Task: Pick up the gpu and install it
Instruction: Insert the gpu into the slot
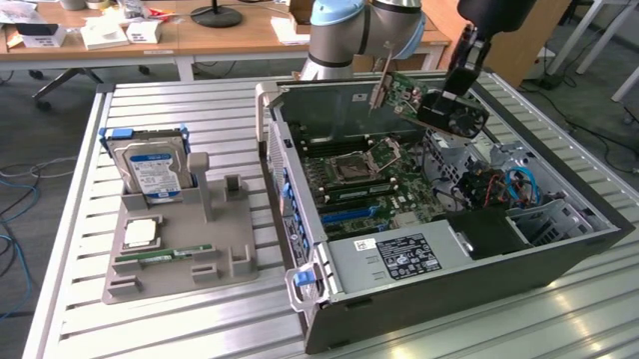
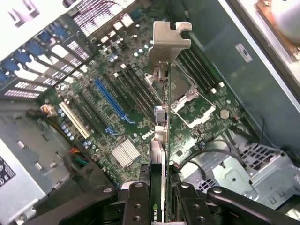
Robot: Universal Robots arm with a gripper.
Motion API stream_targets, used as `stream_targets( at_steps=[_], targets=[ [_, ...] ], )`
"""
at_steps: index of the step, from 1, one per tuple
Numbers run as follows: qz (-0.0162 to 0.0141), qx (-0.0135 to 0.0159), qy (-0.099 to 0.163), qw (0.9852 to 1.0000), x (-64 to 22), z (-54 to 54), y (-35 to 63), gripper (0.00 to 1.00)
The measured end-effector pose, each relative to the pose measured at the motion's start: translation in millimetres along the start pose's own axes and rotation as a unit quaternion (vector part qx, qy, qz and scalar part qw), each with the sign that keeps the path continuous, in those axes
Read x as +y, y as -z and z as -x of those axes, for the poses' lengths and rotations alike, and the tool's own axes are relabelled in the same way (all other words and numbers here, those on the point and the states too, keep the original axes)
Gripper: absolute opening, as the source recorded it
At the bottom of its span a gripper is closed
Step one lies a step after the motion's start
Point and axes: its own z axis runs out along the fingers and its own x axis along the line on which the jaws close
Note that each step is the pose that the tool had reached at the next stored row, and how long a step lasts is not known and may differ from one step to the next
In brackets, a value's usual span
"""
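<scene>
The gpu (image 1: pixel 451 114), a green board with a black cooler and a silvery end bracket, hangs tilted in the air over the open computer case (image 1: pixel 559 258). My gripper (image 1: pixel 457 86) is shut on its cooler end, coming down from above. In the wrist view the gpu (image 2: pixel 161 140) shows edge-on between my fingers (image 2: pixel 136 204), with its bracket pointing away from the camera over the motherboard (image 2: pixel 140 122). The long blue slot (image 2: pixel 112 101) lies to one side of the card's line, and the card is well clear of the board.
A grey holder (image 1: pixel 179 258) at the exterior view's left carries a hard drive (image 1: pixel 152 168), a processor (image 1: pixel 140 233) and a memory stick (image 1: pixel 160 256). Inside the case sit the power supply (image 1: pixel 399 258), the processor socket (image 1: pixel 361 161) and the drive cage (image 1: pixel 544 217).
</scene>
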Motion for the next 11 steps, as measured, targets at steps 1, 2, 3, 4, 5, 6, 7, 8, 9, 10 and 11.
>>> stream_targets(
  at_steps=[1, 2, 3, 4, 5, 6, 7, 8, 9, 10, 11],
  targets=[
    [0.0002, 0.0005, 0.009, 1.0, 0.0, 0.0, 0.0, 0.26],
    [0.0004, 0.0008, 0.017, 0.9998, 0.0, 0.0, -0.1, 0.26],
    [0.0006, 0.0013, 0.026, 0.9997, 0.0, 0.0, -0.1, 0.26],
    [0.0008, 0.0017, 0.035, 0.9994, 0.0, 0.0, -0.2, 0.26],
    [0.001, 0.0021, 0.044, 0.999, 0.0, 0.0, -0.2, 0.26],
    [0.0012, 0.0026, 0.053, 0.9986, 0.0, 0.0, -0.2, 0.26],
    [0.0014, 0.003, 0.062, 0.9981, 0.0, 0.0, -0.3, 0.26],
    [0.0016, 0.0034, 0.071, 0.9975, 0.0, 0.0, -0.3, 0.26],
    [0.0018, 0.0038, 0.079, 0.9968, 0.0, 0.0, -0.3, 0.26],
    [0.002, 0.0042, 0.088, 0.9961, 0.0, 0.0, -0.4, 0.26],
    [0.0022, 0.0047, 0.097, 0.9953, 0.0, 0.0, -0.4, 0.26]
  ],
)
